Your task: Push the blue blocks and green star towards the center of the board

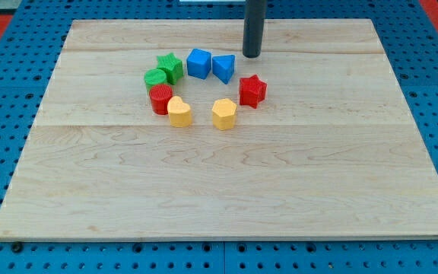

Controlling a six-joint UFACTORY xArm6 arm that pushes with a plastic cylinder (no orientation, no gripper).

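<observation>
A blue cube (198, 63) and a blue triangular block (223, 68) sit side by side above the board's middle. A green star (171, 67) lies just left of the blue cube. My tip (251, 55) is the lower end of a dark rod that comes down from the view's top. It stands on the board just right of and slightly above the blue triangular block, a small gap apart.
A green round block (156, 78) touches the star's lower left. A red cylinder (160, 99), a yellow heart (179, 112), a yellow hexagon-like block (223, 114) and a red star (252, 90) lie below. The wooden board (226, 190) rests on a blue pegboard.
</observation>
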